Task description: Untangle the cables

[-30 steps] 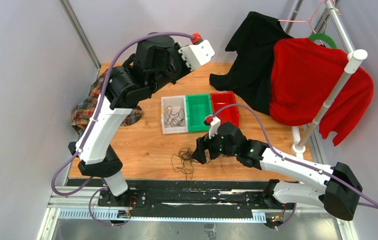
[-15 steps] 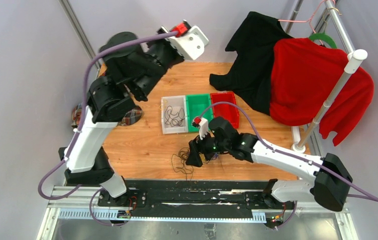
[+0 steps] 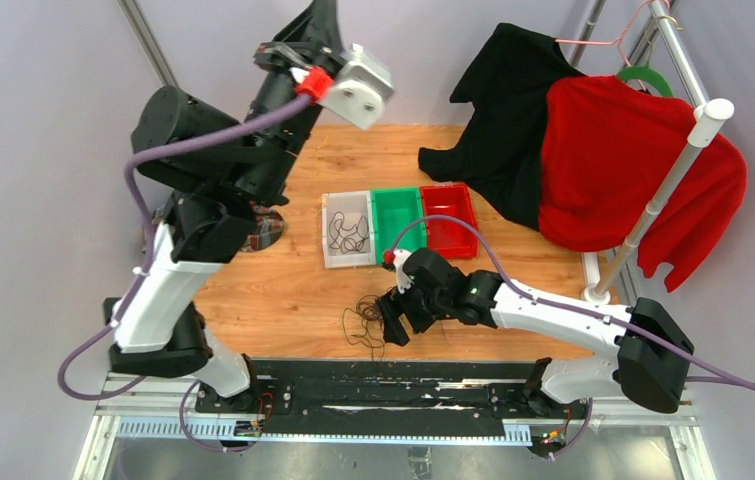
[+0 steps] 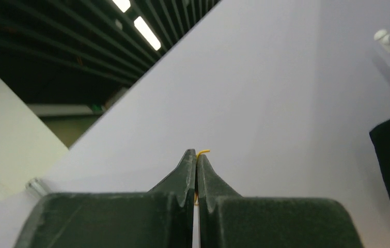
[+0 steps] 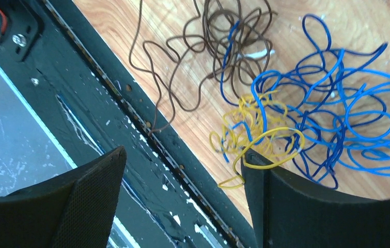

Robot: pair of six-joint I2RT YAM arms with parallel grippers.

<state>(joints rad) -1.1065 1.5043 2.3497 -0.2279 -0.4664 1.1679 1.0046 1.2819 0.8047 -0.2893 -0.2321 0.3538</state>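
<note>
Two tools, two jobs. The left tool (image 4: 196, 157) is up high, on the far side of the clear bin (image 3: 330, 258) and well above it, aimed at the wall. Its fingers are pressed together on a yellow strand (image 4: 203, 152), w/ only a short end showing past the tips. Prob. held that high so the strand hangs free of everything else. The rest of its length isn't visible in any view, so can't tell if it's fully out.

The cables (image 5: 285, 119) lie as one loose clump on the worktop (image 3: 283, 290), on the near side of the clear bin, toward the arm bases. The right tool (image 5: 182, 155) hangs just over that clump, fingers spread wide w/ nothing between them. That looks like set-up for the next pick, not a grip yet.

Within the clump, yellow loops (image 5: 254, 132) sit just beside one finger and are threaded thru the blue loops (image 5: 347, 119). Dark loops (image 5: 208, 36) overlap the blue on the other side.

The clear bin already holds a few dark wires (image 3: 350, 232), so it's prob. sorting by colour. The green bin (image 3: 396, 225) and red bin (image 3: 448, 215) stand in a row on its right.

Risk: yellow is hooked into blue, so a straight pull would likely drag the blue along. It needs a single-strand pinch at an outer loop.
</note>
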